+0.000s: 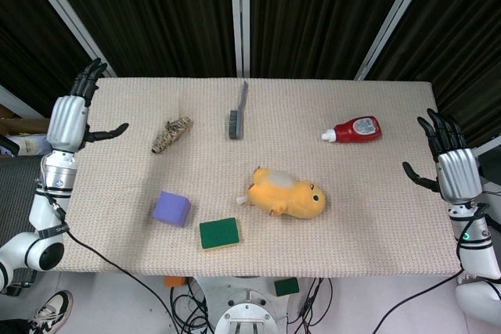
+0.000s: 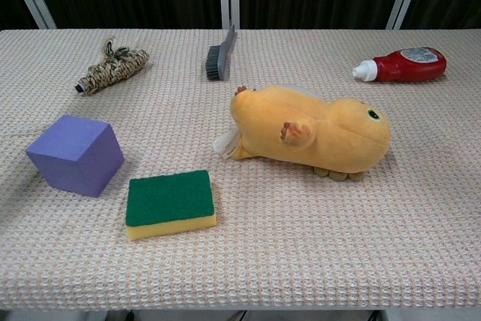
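My left hand hovers at the table's left edge, fingers spread, holding nothing; the rope bundle lies nearest to it. At the right edge my right hand is held up with fingers apart and empty, the red bottle lying on its side closest to it. A yellow plush toy lies on its side mid-table. The chest view shows neither hand.
A purple cube and a green-and-yellow sponge sit near the front edge. A grey brush lies at the back centre. The table has a beige woven cover.
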You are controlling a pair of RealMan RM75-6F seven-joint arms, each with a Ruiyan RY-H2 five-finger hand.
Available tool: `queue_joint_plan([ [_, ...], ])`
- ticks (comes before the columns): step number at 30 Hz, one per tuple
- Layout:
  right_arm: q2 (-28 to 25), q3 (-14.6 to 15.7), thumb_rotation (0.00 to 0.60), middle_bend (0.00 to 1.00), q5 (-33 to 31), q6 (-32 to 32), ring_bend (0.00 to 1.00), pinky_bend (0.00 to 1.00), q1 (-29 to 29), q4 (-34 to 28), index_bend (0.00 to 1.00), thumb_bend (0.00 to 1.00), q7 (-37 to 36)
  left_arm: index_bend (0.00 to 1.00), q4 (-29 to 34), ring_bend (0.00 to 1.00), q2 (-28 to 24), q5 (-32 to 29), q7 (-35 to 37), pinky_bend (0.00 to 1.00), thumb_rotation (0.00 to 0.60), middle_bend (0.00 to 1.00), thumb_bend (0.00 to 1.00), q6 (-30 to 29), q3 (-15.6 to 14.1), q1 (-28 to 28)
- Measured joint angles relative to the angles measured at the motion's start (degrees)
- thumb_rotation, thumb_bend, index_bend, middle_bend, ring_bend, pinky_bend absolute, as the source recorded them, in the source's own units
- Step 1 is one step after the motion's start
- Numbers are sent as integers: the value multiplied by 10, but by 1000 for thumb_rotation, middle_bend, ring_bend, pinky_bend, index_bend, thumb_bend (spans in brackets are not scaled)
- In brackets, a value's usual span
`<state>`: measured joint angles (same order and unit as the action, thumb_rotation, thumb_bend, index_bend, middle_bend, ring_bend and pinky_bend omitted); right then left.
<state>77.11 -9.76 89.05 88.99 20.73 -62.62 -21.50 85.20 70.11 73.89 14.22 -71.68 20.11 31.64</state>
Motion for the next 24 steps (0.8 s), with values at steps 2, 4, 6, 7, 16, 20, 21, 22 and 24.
queue_joint_plan([
  [2,0,-1,600,0,0,-2,0,0,1,0,0,290,-1,0,2,37,0,0,-1,270,600,0,123,0,0,0],
  [4,0,0,600,0,1,-4,0,0,3,0,0,289,-1,0,4,37,0,1,-3,270,600,0,124,-1,-2,0],
  [6,0,1,600,0,2,-6,0,0,4,0,0,290,-1,0,6,37,-1,1,-7,270,600,0,124,-1,-4,0],
  [7,0,1,600,0,2,-7,0,0,5,0,0,290,0,0,7,37,-1,1,-8,270,600,0,124,-1,-5,0],
  [16,-4,2,600,0,16,-4,0,0,13,-15,0,329,5,0,8,37,-2,2,-11,268,600,5,127,-4,-10,-3],
  [20,-17,6,600,0,26,-6,0,0,16,-42,0,317,4,0,9,37,-6,0,-12,265,600,7,135,-5,-11,-6],
  [21,-22,8,600,0,29,-9,0,0,18,-52,0,300,4,0,10,37,-6,-2,-13,262,600,8,138,-6,-11,-7],
  [22,-31,10,592,0,32,-14,0,0,20,-67,0,258,4,0,11,37,-7,-3,-14,258,600,9,138,-7,-11,-8],
  [24,-47,13,512,0,36,-28,0,0,25,-97,0,192,7,0,12,37,-7,-4,-16,255,600,9,136,-9,-11,-9],
])
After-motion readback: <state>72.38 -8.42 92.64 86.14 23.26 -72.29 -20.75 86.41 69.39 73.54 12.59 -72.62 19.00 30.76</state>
